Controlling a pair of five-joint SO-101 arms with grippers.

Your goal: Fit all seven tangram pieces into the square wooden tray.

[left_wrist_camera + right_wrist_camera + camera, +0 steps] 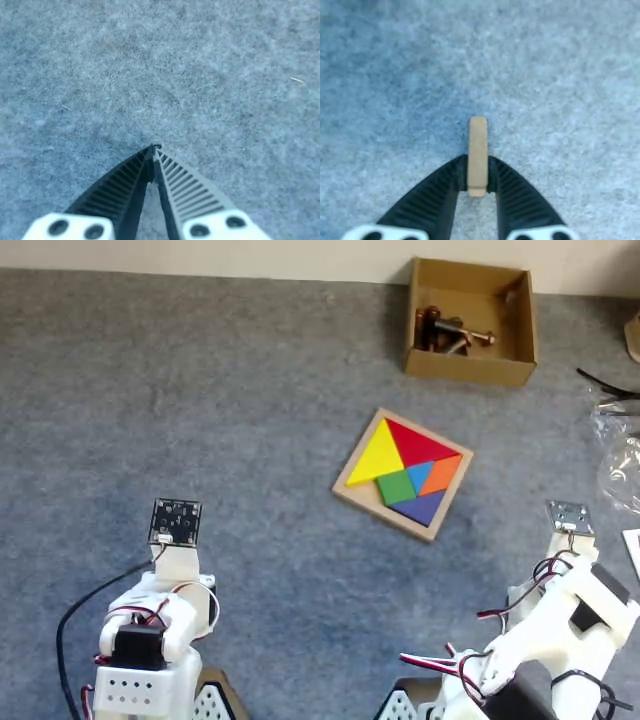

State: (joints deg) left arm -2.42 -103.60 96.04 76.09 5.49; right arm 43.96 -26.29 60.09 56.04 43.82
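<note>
The square wooden tray [372,503] lies tilted on the grey carpet, right of centre. In it sit a yellow triangle [378,455], a red triangle [420,443], a green square [397,486], a small blue piece [420,476], an orange piece [443,472] and a purple piece [423,506]. My left gripper [154,148] hangs over bare carpet, its fingers shut with nothing between them. My right gripper [478,161] is shut on a thin tan wooden piece [478,145], seen edge-on above the carpet. Both arms stand at the near edge, left arm [160,610] and right arm [565,610].
A cardboard box [470,365] with metal bits stands at the back right. Clear plastic wrapping [620,465] and cables lie at the right edge. A black cable [85,605] curls beside the left arm. Open carpet stretches between the arms and the tray.
</note>
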